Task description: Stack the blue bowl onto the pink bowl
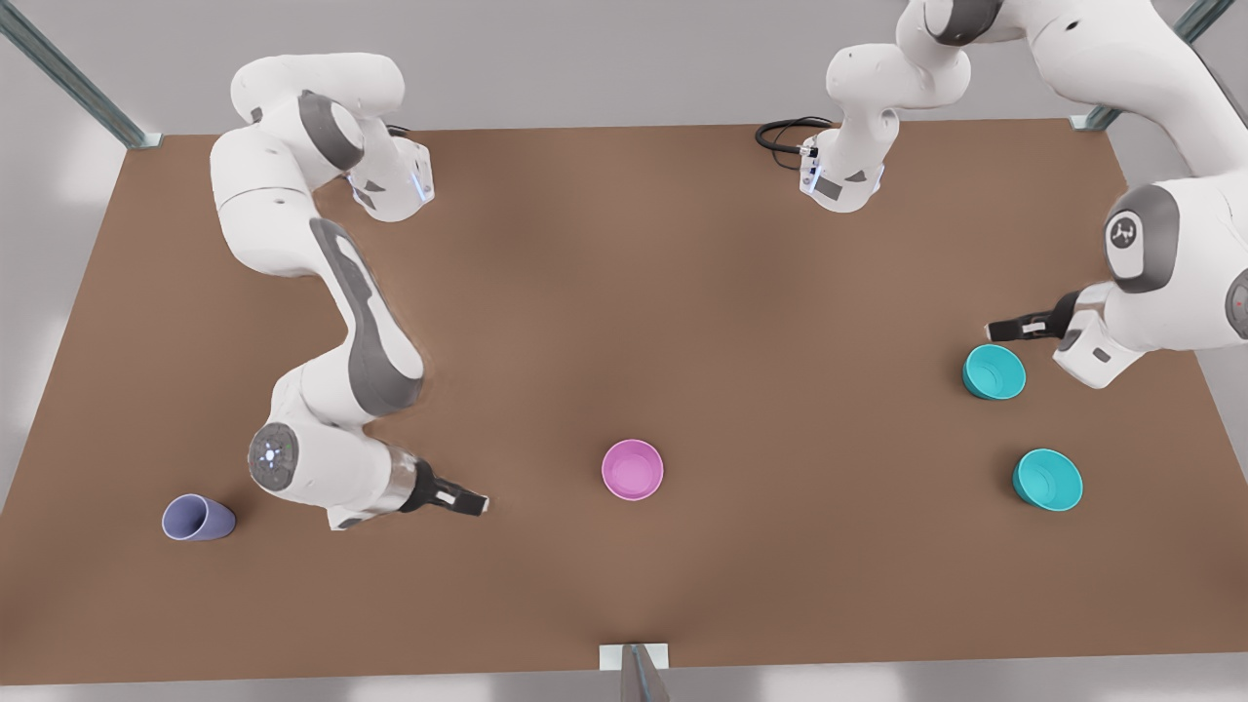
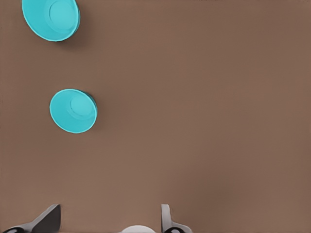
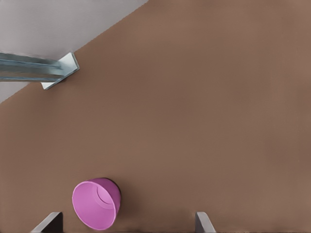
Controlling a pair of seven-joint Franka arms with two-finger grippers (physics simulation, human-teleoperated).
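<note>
Left gripper point(image 1: 994, 329), fingers spread and empty, hovers just beside the small round teal plastic blue bowl point(image 1: 994, 371), evidently lining up a grasp. A second teal bowl point(image 1: 1047, 480) sits near. Right gripper point(image 1: 478, 503), also spread, waits near the magenta plastic pink bowl point(image 1: 633, 469), which stands bare at mid-table.

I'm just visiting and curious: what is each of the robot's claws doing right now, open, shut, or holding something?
Left gripper: open, empty, beside a blue bowl.
Right gripper: open, empty, some way from the pink bowl.
</note>
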